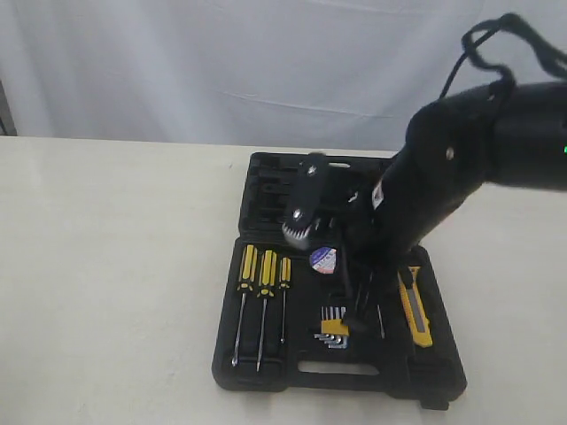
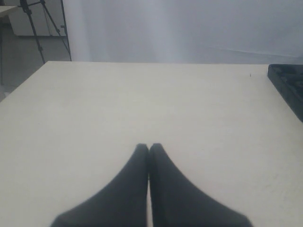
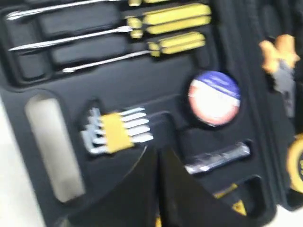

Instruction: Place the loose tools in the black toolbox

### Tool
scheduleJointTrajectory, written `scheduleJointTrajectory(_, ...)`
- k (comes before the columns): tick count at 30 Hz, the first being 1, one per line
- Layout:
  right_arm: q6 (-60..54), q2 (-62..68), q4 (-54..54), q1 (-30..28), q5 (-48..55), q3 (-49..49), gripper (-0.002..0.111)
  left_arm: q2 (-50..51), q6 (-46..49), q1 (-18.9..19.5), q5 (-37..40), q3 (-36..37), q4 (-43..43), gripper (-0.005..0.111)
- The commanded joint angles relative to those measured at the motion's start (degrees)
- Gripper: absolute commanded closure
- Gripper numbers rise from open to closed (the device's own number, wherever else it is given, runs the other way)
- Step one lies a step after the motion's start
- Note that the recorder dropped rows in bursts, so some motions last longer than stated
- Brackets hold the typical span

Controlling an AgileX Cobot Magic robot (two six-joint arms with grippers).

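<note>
Large black moulded plastic toolbox [image 1: 283,379] lay open. Inside it were the black tape roll with white-purple label [image 1: 323,259], the yellow-black utility knife [image 1: 415,307] and the black-and-orange-handled pliers [image 3: 279,61]. Round yellow tape measure [image 3: 296,163] was at frame edge, seating unclear. Right gripper [image 3: 158,158] hovered above, fingers together, empty. Left gripper [image 2: 149,151] was likewise closed, over the cream table [image 2: 142,104].

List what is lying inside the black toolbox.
Three screwdrivers, a hex key set, the tape roll, utility knife, pliers and tape measure lie in the toolbox. The right arm covers the recesses under it in the exterior view.
</note>
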Motion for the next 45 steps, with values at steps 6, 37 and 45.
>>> scheduleJointTrajectory(6, 70.2, -3.2, -57.2, 24.5, 2.2, 15.5, 0.109, -0.3, -0.1, -0.3, -0.1, 0.1, 0.0, 0.107)
scheduleJointTrajectory(37, 114.1, 14.0, -94.2, 33.1, 1.3, 28.0, 0.060, -0.3, -0.1, -0.3, -0.1, 0.1, 0.0, 0.107)
scheduleJointTrajectory(45, 122.5, 16.2, -97.9, 33.1, 6.4, 26.6, 0.082, -0.3, -0.1, -0.3, -0.1, 0.1, 0.0, 0.107)
